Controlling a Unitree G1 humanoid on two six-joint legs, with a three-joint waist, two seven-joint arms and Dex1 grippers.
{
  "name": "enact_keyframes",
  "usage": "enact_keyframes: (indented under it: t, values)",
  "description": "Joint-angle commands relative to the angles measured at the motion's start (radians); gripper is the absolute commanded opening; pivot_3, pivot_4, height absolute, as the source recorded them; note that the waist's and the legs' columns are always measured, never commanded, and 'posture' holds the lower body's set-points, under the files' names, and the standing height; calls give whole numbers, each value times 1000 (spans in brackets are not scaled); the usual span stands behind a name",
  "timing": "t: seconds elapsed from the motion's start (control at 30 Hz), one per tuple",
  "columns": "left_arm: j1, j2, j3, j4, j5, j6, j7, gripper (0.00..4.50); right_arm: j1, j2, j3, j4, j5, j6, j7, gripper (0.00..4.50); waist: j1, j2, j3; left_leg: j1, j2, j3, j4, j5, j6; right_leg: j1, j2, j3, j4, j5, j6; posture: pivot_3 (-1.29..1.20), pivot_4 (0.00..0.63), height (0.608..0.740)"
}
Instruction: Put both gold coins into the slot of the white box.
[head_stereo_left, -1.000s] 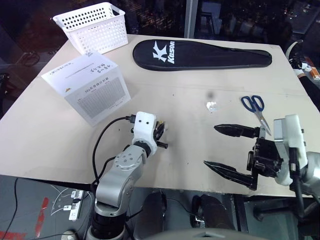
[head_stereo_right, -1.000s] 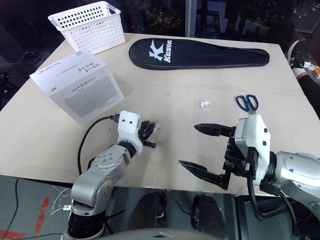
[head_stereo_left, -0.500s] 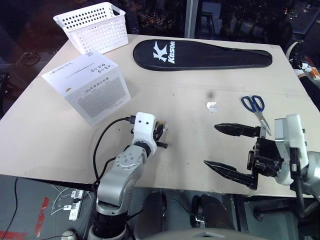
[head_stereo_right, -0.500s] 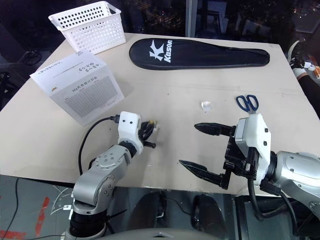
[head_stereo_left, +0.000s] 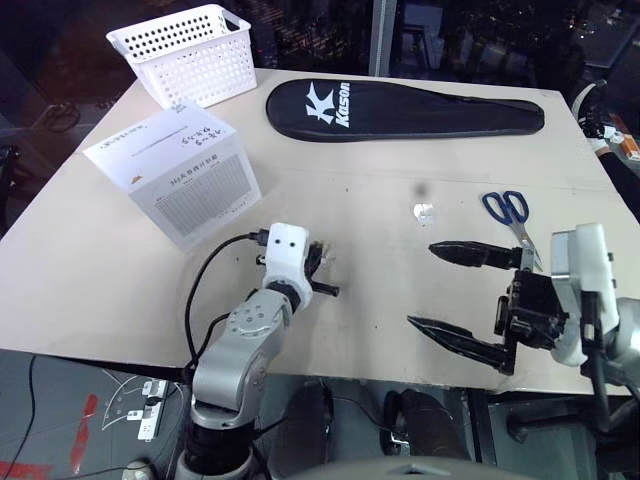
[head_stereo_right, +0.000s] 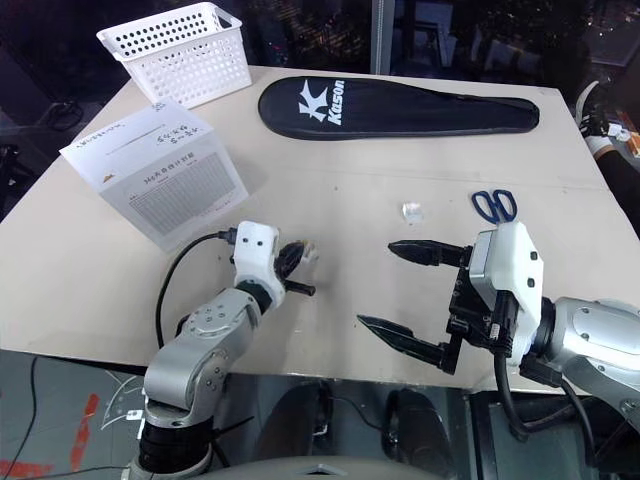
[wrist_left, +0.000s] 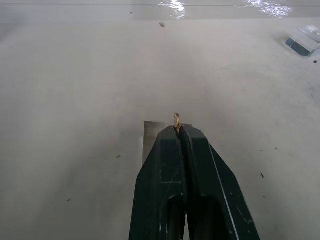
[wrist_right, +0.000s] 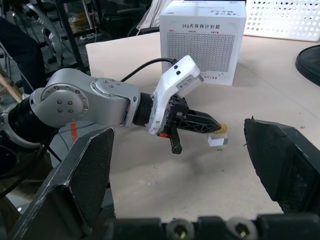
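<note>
Now pinched edge-on between the clamped fingertips of left gripper (wrist_left: 178, 131), one gold coin (wrist_left: 176, 120) just above table (head_stereo_left: 380, 180), near white box (head_stereo_left: 185, 180); right gripper (head_stereo_left: 450, 288) spread wide, empty.

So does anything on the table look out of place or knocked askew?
The white box sits upright, flat on its base. Blue-handled scissors and a badminton racket cover lie unused. Nothing looks spilled or damaged.
</note>
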Motion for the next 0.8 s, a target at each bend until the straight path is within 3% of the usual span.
enact_keyframes:
  t: [0.03, 0.13, 0.27, 0.4, 0.57, 0.67, 0.8]
  values:
    - [-26, 6, 172, -40, -203, -5, -142, 71, -17, 1, -9, -10, 2, -19, -10, 4500, 0, 0, 0, 0, 0, 0, 0, 0, 0, 0, 0, 0, 0, 0, 0, 0, 150, 740]
    - [-48, 68, 331, -28, -446, 52, -305, 71, -35, 17, 15, 2, -23, -24, -13, 4500, -2, 0, 0, 0, 1, 0, 0, 0, 0, 0, 0, -1, 0, 0, -1, 0, 150, 740]
    - [-106, 202, 444, 58, -606, 119, -405, 71, -84, 56, 68, 29, -66, -26, -25, 4500, -2, 1, 0, 0, 0, -1, 1, 0, 0, 0, 1, -1, 0, 0, -1, 0, 150, 740]
    - [-141, 302, 465, 123, -645, 113, -451, 71, -119, 90, 110, 41, -113, -29, -24, 4500, -1, 1, 0, 0, 0, 0, 1, 0, 0, 1, 1, -2, 0, 0, 0, 0, 150, 740]
    - [-131, 362, 431, 137, -618, 68, -468, 71, -144, 122, 145, 56, -167, -33, -10, 4500, -1, 1, 0, 0, 0, 0, 1, 0, 0, 1, 1, -1, 0, 0, -1, 0, 150, 740]
    - [-107, 364, 402, 105, -612, 61, -455, 905, -157, 135, 155, 62, -187, -34, -2, 4500, -2, 1, 0, 0, 0, 0, 1, 0, 0, 0, 1, 0, 0, -1, -1, 0, 150, 740]
    - [-65, 375, 266, 42, -446, -36, -384, 2756, -166, 145, 157, 64, -200, -28, 7, 4500, 0, 1, 0, 0, 0, 0, 1, 0, 0, 0, 0, 0, 0, -1, -2, 0, 150, 740]
